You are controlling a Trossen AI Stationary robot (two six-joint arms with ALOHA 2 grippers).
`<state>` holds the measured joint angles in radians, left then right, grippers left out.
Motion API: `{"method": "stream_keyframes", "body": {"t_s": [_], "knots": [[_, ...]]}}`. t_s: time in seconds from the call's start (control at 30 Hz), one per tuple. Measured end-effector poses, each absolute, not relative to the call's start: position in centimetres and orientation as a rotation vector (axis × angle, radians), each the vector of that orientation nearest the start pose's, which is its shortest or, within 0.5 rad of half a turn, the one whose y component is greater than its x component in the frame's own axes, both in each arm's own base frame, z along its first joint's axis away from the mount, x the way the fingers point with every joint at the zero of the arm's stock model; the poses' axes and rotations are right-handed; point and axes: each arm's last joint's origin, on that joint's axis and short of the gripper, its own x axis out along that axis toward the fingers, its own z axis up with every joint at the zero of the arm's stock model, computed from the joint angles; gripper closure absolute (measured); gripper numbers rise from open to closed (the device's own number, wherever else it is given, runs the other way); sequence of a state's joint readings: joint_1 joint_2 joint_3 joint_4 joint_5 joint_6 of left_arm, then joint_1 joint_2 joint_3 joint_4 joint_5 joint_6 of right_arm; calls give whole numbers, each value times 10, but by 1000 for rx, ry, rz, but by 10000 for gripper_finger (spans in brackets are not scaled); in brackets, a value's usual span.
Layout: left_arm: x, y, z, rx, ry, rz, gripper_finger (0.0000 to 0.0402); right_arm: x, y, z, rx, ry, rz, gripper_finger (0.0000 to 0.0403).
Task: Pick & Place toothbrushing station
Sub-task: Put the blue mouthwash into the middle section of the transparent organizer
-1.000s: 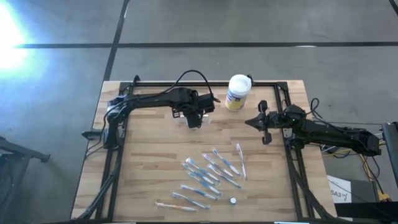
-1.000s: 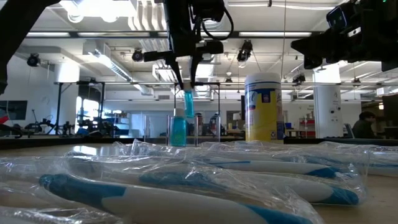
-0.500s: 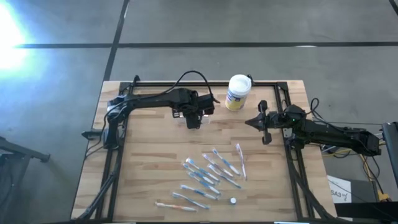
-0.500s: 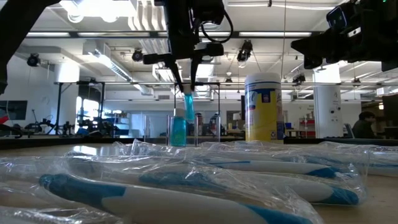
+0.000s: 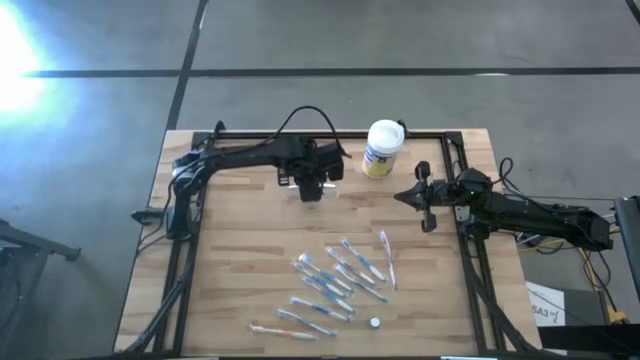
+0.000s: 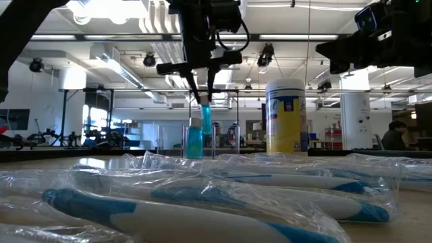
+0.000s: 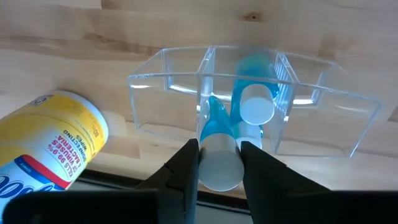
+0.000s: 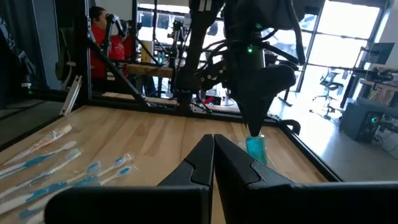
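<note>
The toothbrushing station (image 7: 163,107), a low clear plastic holder with compartments, stands on the wooden table at its far middle (image 5: 324,193), left of a white canister. One blue bottle (image 6: 194,142) stands in it. My left gripper (image 7: 219,155) hangs above it (image 6: 201,93), shut on a second blue bottle (image 6: 205,115) whose lower end dips into a middle compartment. My right gripper (image 5: 400,197) waits shut at the table's right, level, pointing toward the holder (image 8: 213,146). My left gripper pinches the bottle's white cap between its two fingers, coming from above and pointing steeply down. The bottle hangs nearly upright below the fingers. Its blue part (image 7: 214,121) reaches into the holder; whether it touches the bottom I cannot tell.
A white canister with a yellow label (image 5: 382,148) stands just right of the holder (image 6: 285,116). Several wrapped toothbrushes (image 5: 335,280) lie spread over the near middle of the table (image 6: 202,196), with a small white cap (image 5: 374,323) beside them.
My left gripper has turned and tipped a little at the wrist above the holder, still shut on the bottle, which stays upright with its lower end in the compartment.
</note>
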<state>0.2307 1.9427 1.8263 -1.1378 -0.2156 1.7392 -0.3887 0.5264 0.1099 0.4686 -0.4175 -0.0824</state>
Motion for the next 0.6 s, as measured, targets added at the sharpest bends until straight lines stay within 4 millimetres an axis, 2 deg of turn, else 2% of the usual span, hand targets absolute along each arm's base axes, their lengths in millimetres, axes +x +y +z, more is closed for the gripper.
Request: {"method": "stream_keyframes", "body": {"t_s": [0.6], "knots": [[383,108,289,1393,1127,-846,299,129,-40,197,-110,-49,27,394]]}}
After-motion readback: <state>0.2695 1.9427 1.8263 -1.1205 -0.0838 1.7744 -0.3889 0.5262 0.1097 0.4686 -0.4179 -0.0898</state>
